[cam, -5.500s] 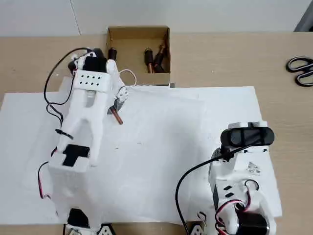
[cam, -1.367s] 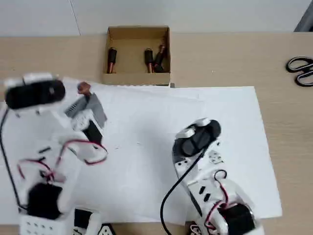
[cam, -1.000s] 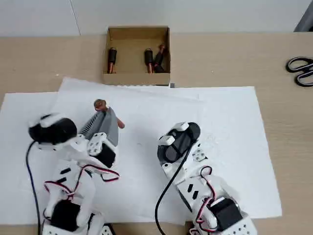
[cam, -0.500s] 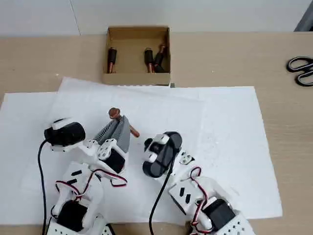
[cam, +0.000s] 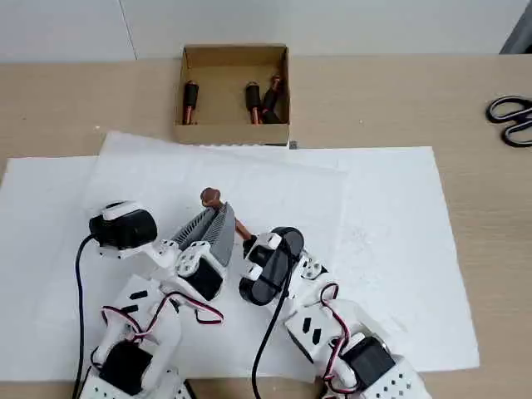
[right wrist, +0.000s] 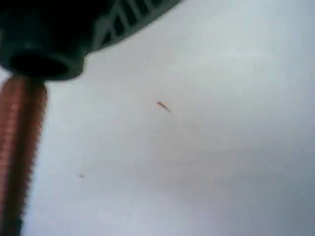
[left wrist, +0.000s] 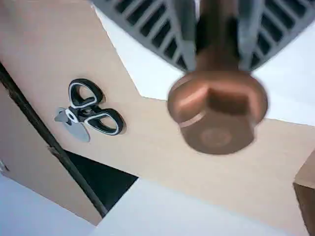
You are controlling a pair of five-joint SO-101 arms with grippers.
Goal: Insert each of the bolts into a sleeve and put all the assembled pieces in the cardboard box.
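Observation:
My left gripper [cam: 218, 213] is shut on a copper bolt [cam: 223, 209] and holds it above the white paper; its hex head [left wrist: 216, 110] sticks out past the grey fingers [left wrist: 179, 29]. The threaded end [right wrist: 19, 147] points into the mouth of a black sleeve [right wrist: 42, 54], which sits in my right gripper [cam: 249, 247] beside a ribbed finger [right wrist: 133, 14]. Whether the thread has entered the sleeve I cannot tell. The two grippers meet at the middle front of the paper. The cardboard box [cam: 235, 131] stands at the back and holds three assembled pieces [cam: 190, 100].
White paper [cam: 382, 216] covers the front of the wooden table. Scissors [cam: 511, 119] lie at the far right edge and also show beyond the bolt as scissors [left wrist: 88, 110] in the left wrist view. Both arm bases crowd the front edge.
The left arm has swung right and toward the front with the bolt. The right arm has moved left to meet it, so the bolt's threaded tip now reaches the sleeve.

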